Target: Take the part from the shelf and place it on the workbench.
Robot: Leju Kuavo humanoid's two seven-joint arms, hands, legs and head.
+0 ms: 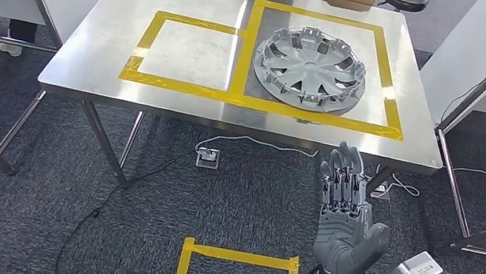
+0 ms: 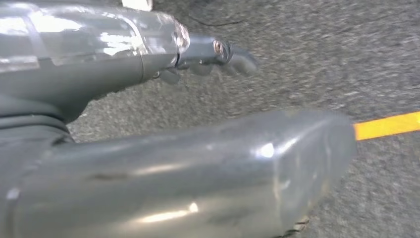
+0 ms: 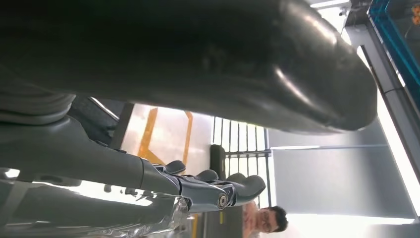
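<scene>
Part (image 1: 310,69) already flat on worktop (image 1: 88,57), inside the taped square at 1 o'clock. Right hand (image 1: 345,219) at 5 o'clock, raised, fingers straight, holding nothing. Left hand (image 2: 218,54) empty over floor. Task seemingly complete.

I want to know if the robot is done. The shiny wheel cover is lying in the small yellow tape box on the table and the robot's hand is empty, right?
Almost. The wheel cover lies in the big yellow tape box, not the small one beside it, as the head view shows. The right hand is indeed empty, fingers spread, in front of the table.
</scene>
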